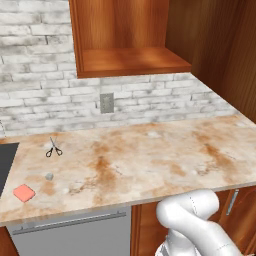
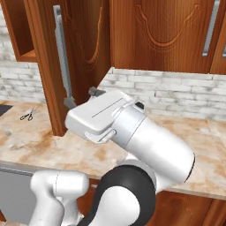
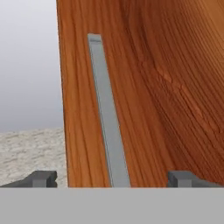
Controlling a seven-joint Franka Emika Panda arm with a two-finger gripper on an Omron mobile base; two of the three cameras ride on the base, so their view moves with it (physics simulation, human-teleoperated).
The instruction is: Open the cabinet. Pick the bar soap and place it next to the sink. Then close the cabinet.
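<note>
Salmon-pink bar soap (image 1: 23,192) lies on the marble counter (image 1: 150,160) just beside the dark sink (image 1: 6,165). My gripper (image 3: 111,178) spreads wide, fingertips either side of the cabinet door's (image 3: 144,96) silver handle (image 3: 107,118).

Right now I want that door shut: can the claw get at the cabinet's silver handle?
Probably yes: the open claw sits right at the cabinet door, its handle between the fingertips, nothing between.
</note>
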